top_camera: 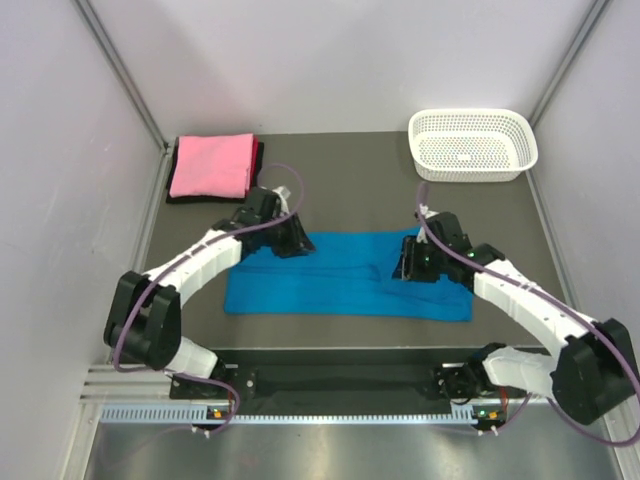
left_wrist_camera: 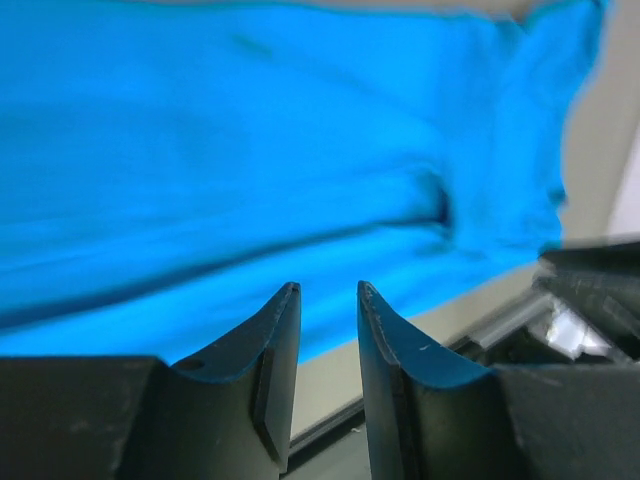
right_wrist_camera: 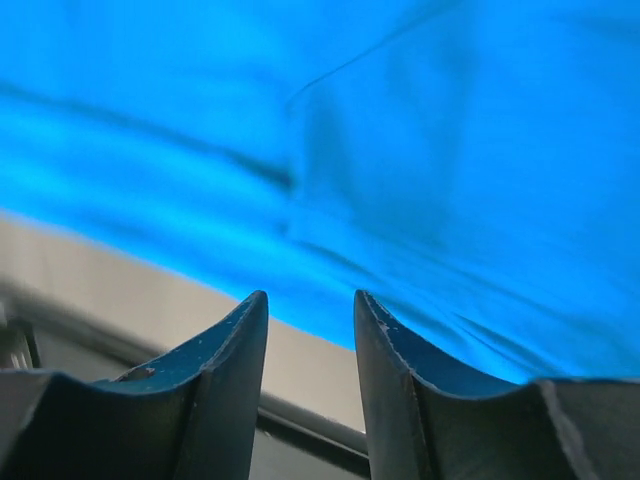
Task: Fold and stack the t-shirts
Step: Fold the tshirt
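Note:
A turquoise-blue t-shirt (top_camera: pixel 340 290) lies as a long flat band across the middle of the table. My left gripper (top_camera: pixel 292 240) hovers over its left-middle part and my right gripper (top_camera: pixel 410 262) over its right part. In the left wrist view the jaws (left_wrist_camera: pixel 327 290) stand a little apart with nothing between them, and blue cloth (left_wrist_camera: pixel 250 150) fills the view beyond. The right wrist view shows the same: jaws (right_wrist_camera: pixel 310 297) apart and empty above the blue cloth (right_wrist_camera: pixel 420 150). A folded pink t-shirt (top_camera: pixel 210 165) rests on a dark t-shirt (top_camera: pixel 176 196) at the back left.
A white perforated basket (top_camera: pixel 472 143) stands at the back right. Grey walls close in the left, right and back. The dark rail (top_camera: pixel 340 380) with both arm bases runs along the near edge.

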{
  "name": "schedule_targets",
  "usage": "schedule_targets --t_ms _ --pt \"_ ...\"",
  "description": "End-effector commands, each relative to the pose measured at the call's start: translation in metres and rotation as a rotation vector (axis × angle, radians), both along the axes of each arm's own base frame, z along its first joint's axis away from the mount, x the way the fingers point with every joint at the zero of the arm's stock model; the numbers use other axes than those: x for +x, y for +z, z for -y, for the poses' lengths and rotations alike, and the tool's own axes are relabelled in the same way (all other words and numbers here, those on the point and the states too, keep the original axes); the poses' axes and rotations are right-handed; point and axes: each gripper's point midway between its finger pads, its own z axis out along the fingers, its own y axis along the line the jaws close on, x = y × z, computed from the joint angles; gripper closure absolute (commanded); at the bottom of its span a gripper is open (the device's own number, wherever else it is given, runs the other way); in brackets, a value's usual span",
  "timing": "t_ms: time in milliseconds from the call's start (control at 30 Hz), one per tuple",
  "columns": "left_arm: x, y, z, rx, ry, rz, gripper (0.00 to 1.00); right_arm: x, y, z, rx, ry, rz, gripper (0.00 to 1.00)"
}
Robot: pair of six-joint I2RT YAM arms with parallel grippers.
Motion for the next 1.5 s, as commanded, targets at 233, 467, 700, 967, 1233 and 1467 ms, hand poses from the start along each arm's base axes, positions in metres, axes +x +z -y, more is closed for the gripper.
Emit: schedule_targets --t_ms 233,467,700,967,1233,1467 --pt "-0.029 -0.005 0.159 -0.14 -0.224 0.12 0.65 0.017 -0.006 0.116 -0.122 -0.638 -0.021 0.66" --pt "-0.028 -0.034 0.184 -0.103 -0.256 0.081 0.62 0.013 -0.031 0.146 -0.158 -0.715 -0.095 0.67" --pt "-0.032 -0.048 0.193 -0.093 -0.285 0.065 0.6 0.008 -0.047 0.143 -0.116 -0.748 -0.121 0.68" --pt "-0.034 -0.059 0.196 -0.079 -0.3 0.053 0.61 0.015 -0.058 0.134 -0.052 -0.736 -0.11 0.68" --pt "-0.035 -0.061 0.203 -0.1 -0.318 0.037 0.65 0.011 -0.073 0.129 -0.031 -0.733 -0.138 0.68" --pt "-0.037 -0.056 0.211 -0.13 -0.336 0.021 0.8 0.012 -0.068 0.124 0.005 -0.723 -0.127 0.72"
